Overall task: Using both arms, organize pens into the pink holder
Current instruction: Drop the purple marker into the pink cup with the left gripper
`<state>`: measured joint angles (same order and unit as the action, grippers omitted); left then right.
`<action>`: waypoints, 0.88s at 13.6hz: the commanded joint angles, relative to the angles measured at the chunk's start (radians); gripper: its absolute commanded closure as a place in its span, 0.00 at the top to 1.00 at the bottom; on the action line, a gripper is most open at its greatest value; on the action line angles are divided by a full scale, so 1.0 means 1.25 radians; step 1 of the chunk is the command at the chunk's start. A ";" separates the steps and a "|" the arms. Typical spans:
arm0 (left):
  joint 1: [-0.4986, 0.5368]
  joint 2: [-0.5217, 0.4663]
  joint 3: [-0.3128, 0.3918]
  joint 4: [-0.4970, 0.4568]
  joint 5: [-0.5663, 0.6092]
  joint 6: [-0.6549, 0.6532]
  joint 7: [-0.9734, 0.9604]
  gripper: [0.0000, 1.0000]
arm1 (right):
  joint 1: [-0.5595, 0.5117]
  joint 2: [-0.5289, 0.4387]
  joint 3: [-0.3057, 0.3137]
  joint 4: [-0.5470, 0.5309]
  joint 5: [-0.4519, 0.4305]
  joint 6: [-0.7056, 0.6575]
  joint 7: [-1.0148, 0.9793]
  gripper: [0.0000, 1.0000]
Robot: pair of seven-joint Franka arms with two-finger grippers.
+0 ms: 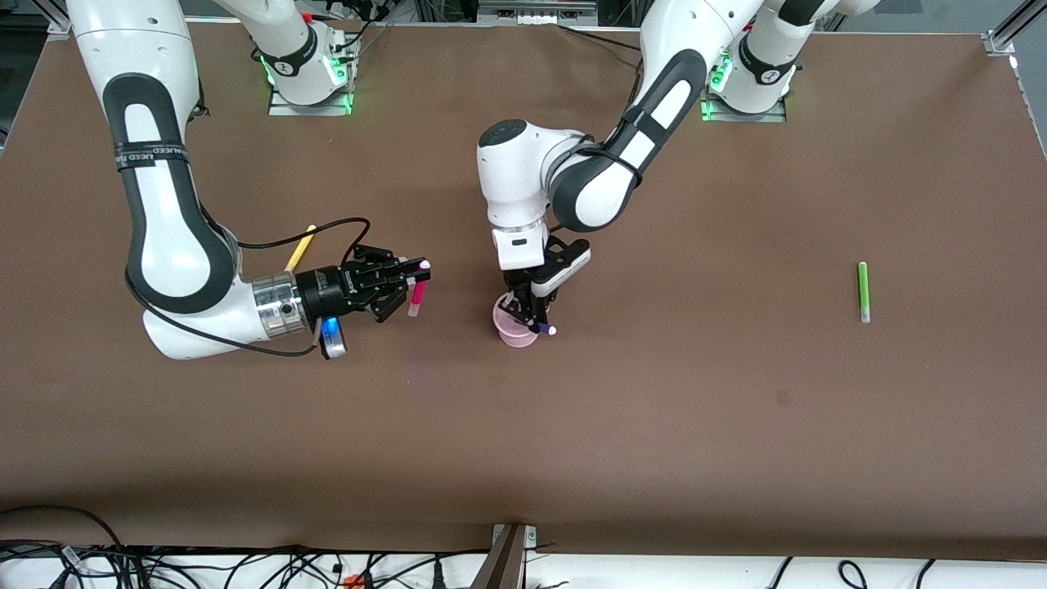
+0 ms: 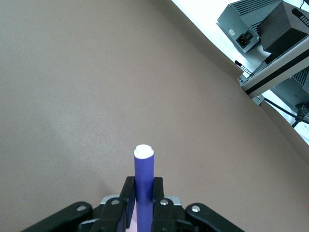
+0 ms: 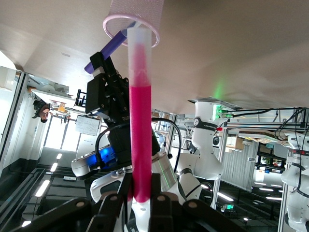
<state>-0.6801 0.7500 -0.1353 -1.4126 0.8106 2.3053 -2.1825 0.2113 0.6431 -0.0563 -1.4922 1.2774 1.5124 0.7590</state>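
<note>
The pink holder stands mid-table. My left gripper is right over it, shut on the purple pen, whose pale tip pokes out over the rim; the left wrist view shows the pen clamped between the fingers. My right gripper is beside the holder, toward the right arm's end, shut on the magenta-pink pen, held upright. The right wrist view also shows the holder and purple pen. The yellow pen lies by the right arm. The green pen lies toward the left arm's end.
The brown table is bare apart from these things. Cables run along the edge nearest the front camera. A metal post stands at that edge's middle.
</note>
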 commanded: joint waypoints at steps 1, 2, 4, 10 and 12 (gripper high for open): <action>-0.012 0.010 0.008 0.031 0.014 -0.021 -0.026 0.76 | -0.011 0.001 0.006 -0.002 0.025 -0.013 -0.010 0.00; -0.012 0.007 0.008 0.032 0.013 -0.035 -0.027 0.94 | -0.011 0.002 0.006 -0.002 0.031 -0.015 -0.011 0.00; -0.007 0.003 0.008 0.038 0.013 -0.046 -0.025 1.00 | -0.011 0.003 0.006 -0.002 0.032 -0.013 -0.011 0.00; 0.131 -0.104 -0.010 0.066 -0.228 -0.104 0.286 1.00 | 0.014 0.034 0.007 -0.002 0.071 0.005 -0.011 0.00; 0.193 -0.159 -0.011 0.065 -0.369 -0.177 0.493 1.00 | 0.039 0.039 0.007 -0.002 0.093 0.045 -0.010 0.00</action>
<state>-0.4990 0.6322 -0.1308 -1.3046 0.4747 2.1591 -1.7623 0.2319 0.6873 -0.0505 -1.4925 1.3563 1.5306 0.7577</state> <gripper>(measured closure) 0.000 0.819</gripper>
